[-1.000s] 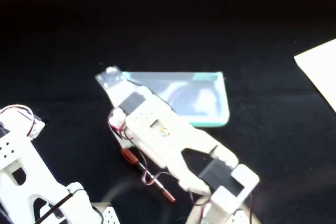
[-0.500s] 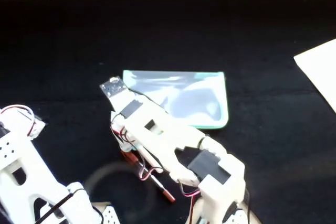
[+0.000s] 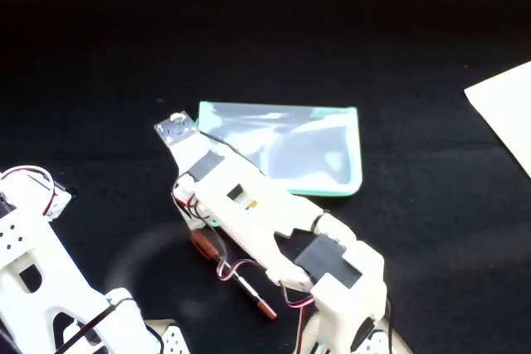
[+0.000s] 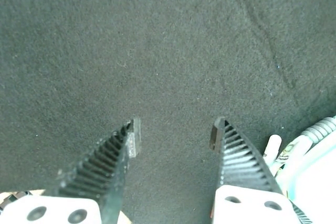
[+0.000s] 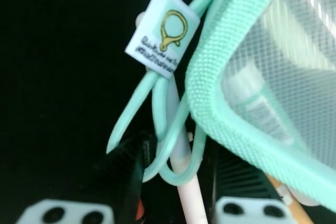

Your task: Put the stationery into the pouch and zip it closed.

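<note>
The mint-edged mesh pouch [image 3: 286,151] lies flat on the black cloth, with stationery showing through its mesh [image 5: 262,77]. My right gripper [image 3: 176,130] is at the pouch's left corner. In the right wrist view its jaws [image 5: 176,156] stand close around the mint zipper pull cord [image 5: 165,119], which carries a white tag [image 5: 163,27], and around a white stick [image 5: 189,192]. A red pen [image 3: 241,275] lies on the cloth under the right arm. My left gripper [image 4: 176,132] hangs open over bare cloth, with pale pen-like ends [image 4: 278,150] off to one side.
A white sheet [image 3: 506,113] lies at the table's right edge. The left arm's body [image 3: 33,271] fills the front left corner. Open black cloth stretches behind and to the right of the pouch.
The right arm has barely moved, its gripper staying at the pouch's left corner. The pouch has shifted slightly back.
</note>
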Controlling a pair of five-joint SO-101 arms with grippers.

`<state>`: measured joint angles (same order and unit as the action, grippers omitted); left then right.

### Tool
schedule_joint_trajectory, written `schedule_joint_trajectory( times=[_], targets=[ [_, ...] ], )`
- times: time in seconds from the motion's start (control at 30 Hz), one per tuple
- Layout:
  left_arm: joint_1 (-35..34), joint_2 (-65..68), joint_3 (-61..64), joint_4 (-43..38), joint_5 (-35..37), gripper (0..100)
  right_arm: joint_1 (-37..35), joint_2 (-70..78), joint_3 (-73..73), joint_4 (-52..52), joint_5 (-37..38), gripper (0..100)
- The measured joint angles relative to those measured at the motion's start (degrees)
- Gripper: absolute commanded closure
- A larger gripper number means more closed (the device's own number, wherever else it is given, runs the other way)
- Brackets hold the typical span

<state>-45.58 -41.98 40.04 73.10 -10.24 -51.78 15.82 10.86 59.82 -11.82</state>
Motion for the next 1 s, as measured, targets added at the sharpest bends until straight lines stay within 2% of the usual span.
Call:
schedule_joint_trajectory(
  times=[0.27, 0.4, 0.8, 1.0],
  targets=[
    [0.0, 0.0, 0.0, 0.0, 0.0, 77, 0.2, 0.0, -0.4, -0.1, 0.0, 91.3],
    [0.0, 0.0, 0.0, 0.0, 0.0, 77, 0.2, 0.0, -0.4, -0.1, 0.0, 99.7],
    [0.0, 0.0, 0.0, 0.0, 0.0, 77, 0.3, -0.3, -0.4, -0.1, 0.0, 99.3],
    [0.0, 0.0, 0.0, 0.0, 0.0, 77, 0.4, -9.9, -0.4, 1.4, 0.0, 99.3]
  ],
)
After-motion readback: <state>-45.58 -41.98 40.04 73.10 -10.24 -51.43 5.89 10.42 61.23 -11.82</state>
